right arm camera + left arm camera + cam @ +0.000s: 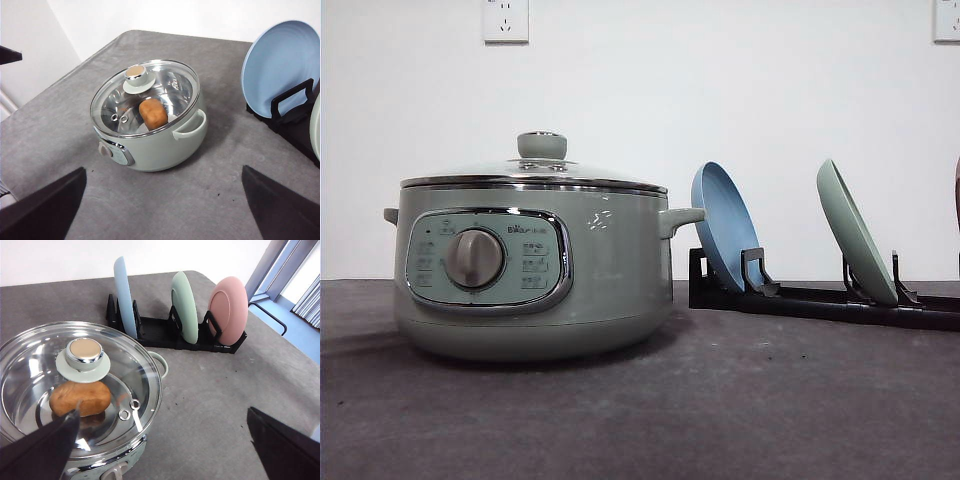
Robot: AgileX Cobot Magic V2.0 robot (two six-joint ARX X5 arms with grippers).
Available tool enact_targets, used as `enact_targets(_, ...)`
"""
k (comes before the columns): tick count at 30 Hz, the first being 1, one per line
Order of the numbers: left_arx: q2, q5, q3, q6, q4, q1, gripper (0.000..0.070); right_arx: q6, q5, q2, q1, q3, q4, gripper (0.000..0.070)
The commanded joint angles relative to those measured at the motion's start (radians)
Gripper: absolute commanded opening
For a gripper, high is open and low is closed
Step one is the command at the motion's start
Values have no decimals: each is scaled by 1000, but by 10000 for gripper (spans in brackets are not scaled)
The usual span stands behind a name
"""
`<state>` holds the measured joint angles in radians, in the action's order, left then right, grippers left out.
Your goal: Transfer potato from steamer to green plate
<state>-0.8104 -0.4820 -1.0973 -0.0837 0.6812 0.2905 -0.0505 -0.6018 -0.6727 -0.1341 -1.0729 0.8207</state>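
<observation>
Large pale sage-green electric steamer (535, 270) with round silver dial sits on the dark grey worktop (740, 400), glass lid (75, 385) with green knob on and closed. Smooth orange-brown oval potato (80, 398) lies inside on the steel floor, seen through the glass in both wrist views; its upper edge is partly covered by the knob in the left wrist view, and reflections blur the far side. From the front the pot wall hides it entirely.

Black plate rack (820, 297) stands just beside the steamer's handle side. Round glossy blue plate (725, 225) stands upright in the slot nearest the steamer; wide pale mint-green plate (855, 232) upright in the next slot, apart from the blue one. Pink round plate (229, 310) in the last slot, only a sliver of it at the frame edge in the front view. In the right wrist view the green plate is cut off to a thin rim.

Left pincer (165, 450): only two dark finger tips in the corners, spread wide, holding nothing. Right pincer (162, 210): same, fingers spread wide, empty, well apart from the steamer.
</observation>
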Motion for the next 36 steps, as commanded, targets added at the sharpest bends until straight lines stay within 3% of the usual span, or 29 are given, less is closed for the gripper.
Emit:
enact_targets(1, -5, -10, -20, 11, -7, 5, 700, -21, 0, -5, -3, -21, -4, 634)
enact_targets(18, -5, -10, -20, 13, 0, 5, 700, -24, 0, -5, -3, -21, 7, 630)
enact_targets(22, -5, -10, -20, 13, -1, 5, 700, -84, 0, -18, -3, -21, -15, 630)
enact_targets(27, -5, -10, -20, 13, -10, 5, 700, -161, 54, -104, 2, -28, -77, 630)
enact_targets(36, -6, -10, -20, 14, 3, 5, 700, -175, 89, -404, 11, -139, -137, 630)
